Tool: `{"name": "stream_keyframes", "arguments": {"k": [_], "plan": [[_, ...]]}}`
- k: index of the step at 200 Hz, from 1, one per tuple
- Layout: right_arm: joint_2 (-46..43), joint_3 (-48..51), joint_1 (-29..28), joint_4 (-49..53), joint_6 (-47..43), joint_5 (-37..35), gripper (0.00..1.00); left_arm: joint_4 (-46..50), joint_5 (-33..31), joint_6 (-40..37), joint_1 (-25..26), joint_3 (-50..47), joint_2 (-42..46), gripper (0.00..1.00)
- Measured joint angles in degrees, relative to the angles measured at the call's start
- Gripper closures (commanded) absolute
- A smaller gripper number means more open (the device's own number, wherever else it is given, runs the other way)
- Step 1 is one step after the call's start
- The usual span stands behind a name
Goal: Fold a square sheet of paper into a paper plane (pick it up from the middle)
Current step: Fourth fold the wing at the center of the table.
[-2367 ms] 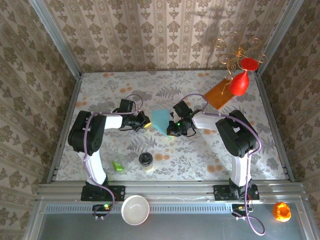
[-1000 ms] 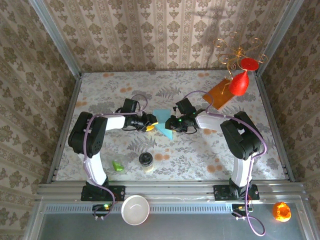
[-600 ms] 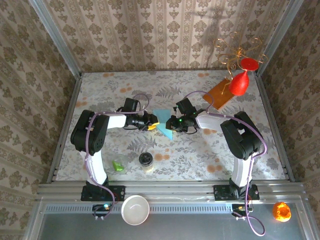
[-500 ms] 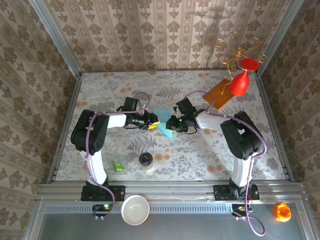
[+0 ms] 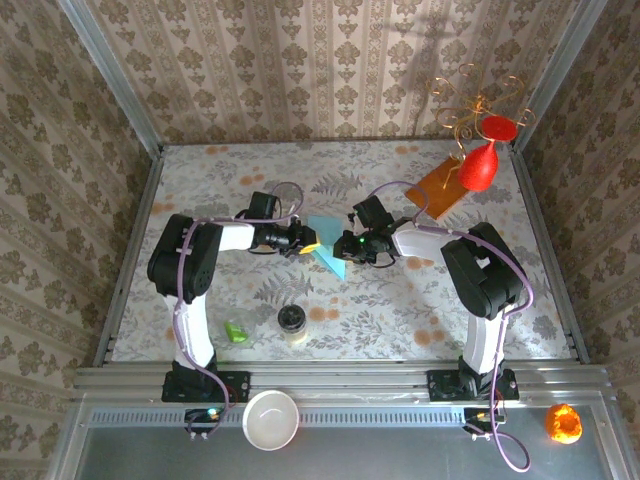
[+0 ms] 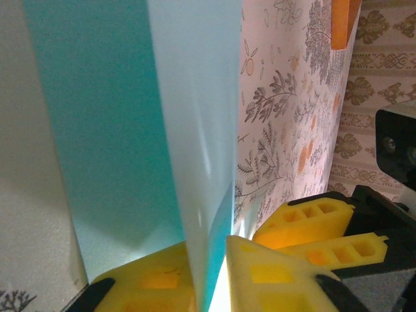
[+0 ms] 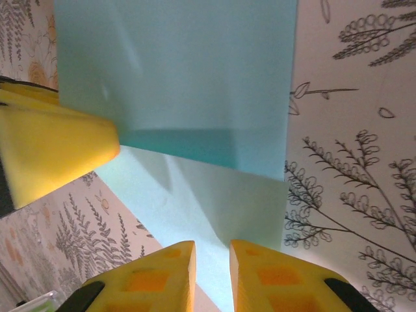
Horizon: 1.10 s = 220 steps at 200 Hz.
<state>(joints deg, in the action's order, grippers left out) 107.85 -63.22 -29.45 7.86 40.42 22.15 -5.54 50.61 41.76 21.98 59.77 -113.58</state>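
Folding looks to be at an early stage, with no plane shape formed yet. From the left side of the worktop the left gripper reaches toward the middle. Its wrist view shows the yellow fingers drawn together at a doubled edge of the square sheet of paper, which rises on edge from between them, so I read it as pinching that fold. The sheet sits about the middle of the worktop, a little nearer the far edge than the near one, bent over on itself with one flap above another. Whether any part rests on the surface I cannot tell. The right gripper meets it from the other side, just beside the left one. Its fingers are almost together, with the paper's pale lower layer lying beyond the slit between them, so it does not seem clamped on the sheet. Near the far right corner, well apart, lies an orange-brown sheet. The next move, in my judgement, calls for both arms to work together, laying the flap flat so the crease can be pressed without skew or tearing.
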Motion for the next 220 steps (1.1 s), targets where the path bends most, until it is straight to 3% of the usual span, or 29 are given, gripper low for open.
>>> {"name": "stream_keyframes", "arguments": {"k": [39,72,106,147,174,220], "plan": [[-0.9,0.2,0.2,1.6,-3.2,-3.7,0.61,0.4,-0.7,0.0,0.0,0.0,0.0,0.93],[-5.9,2.1,0.2,4.2,-8.4,-10.8,0.54,1.9,-4.5,1.6,0.3,0.0,0.9,0.93],[-10.1,3.0,-1.7,5.9,-14.0,-19.5,0.53,5.4,-11.1,4.0,2.1,0.5,4.5,0.94],[-10.5,3.9,-8.9,5.6,-21.2,-26.1,0.54,9.5,-17.8,8.1,6.0,3.8,5.3,0.94],[-9.3,4.3,-11.8,3.3,-25.3,-26.9,0.54,12.3,-21.0,11.3,7.8,5.4,5.3,0.94],[-6.2,6.1,-11.8,-2.7,-30.0,-26.9,0.57,13.8,-24.0,16.5,8.5,6.3,5.3,0.94]]}}
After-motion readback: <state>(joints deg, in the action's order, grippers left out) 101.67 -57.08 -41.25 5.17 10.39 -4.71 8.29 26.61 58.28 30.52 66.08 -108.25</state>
